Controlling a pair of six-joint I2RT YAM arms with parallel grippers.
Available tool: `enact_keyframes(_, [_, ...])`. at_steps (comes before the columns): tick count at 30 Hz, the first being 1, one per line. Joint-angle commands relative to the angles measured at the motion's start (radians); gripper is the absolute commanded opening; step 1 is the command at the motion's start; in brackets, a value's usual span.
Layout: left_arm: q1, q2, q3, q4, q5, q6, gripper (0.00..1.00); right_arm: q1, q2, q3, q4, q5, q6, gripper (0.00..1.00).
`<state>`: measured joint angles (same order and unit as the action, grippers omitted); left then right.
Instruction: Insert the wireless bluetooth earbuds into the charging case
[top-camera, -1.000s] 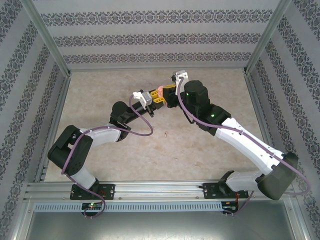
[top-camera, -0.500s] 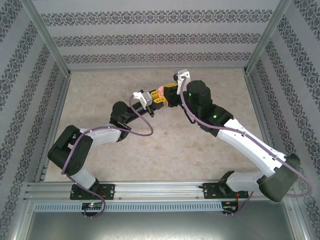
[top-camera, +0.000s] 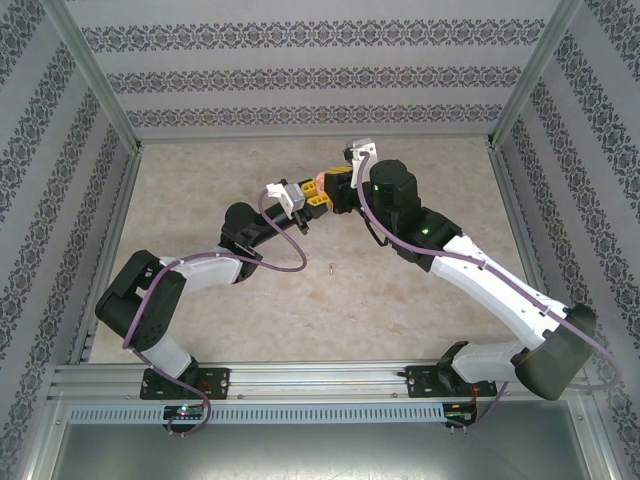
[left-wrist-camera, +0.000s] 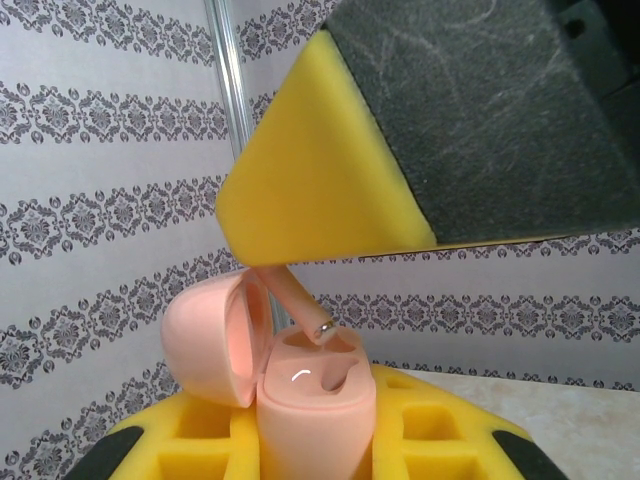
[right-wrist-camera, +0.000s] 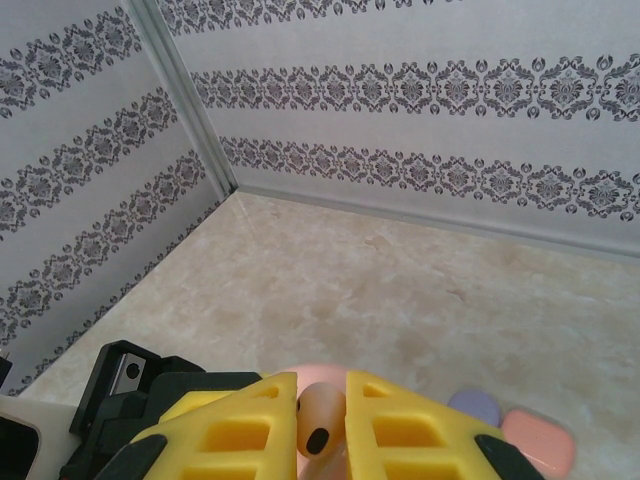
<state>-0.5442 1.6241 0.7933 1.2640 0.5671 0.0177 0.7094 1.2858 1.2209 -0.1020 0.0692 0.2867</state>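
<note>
The black-and-white jointed left arm (top-camera: 200, 272) and its matching right arm (top-camera: 490, 285) carry looping purple cables (top-camera: 300, 250) and small green indicator lights (top-camera: 375, 186). Their yellow grid-moulded plastic fingers (right-wrist-camera: 250, 425) are backed with dark grey foam pads (left-wrist-camera: 500, 110).

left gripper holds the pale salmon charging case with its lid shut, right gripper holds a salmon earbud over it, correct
No: the lid of the pale salmon plastic charging case stands open, as the left wrist view shows. The rest is right.

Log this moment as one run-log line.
left gripper: shut on charging case, lid open | right gripper: shut on salmon earbud | status: stem tip at case socket, not seated
</note>
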Motion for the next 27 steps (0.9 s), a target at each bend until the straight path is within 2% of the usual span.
enact_keyframes(1, [-0.016,-0.014,0.04,0.024,0.022,-0.009,0.0,0.005,0.009,-0.022,0.012,-0.014,0.019,0.16])
enact_keyframes(22, [-0.016,-0.029,0.046,0.001,0.013,0.005,0.0,0.02,-0.03,-0.068,0.011,0.001,0.02,0.14])
enact_keyframes(27, [-0.016,-0.031,0.054,-0.01,0.012,0.004,0.0,0.052,-0.013,-0.066,-0.011,0.065,-0.043,0.14])
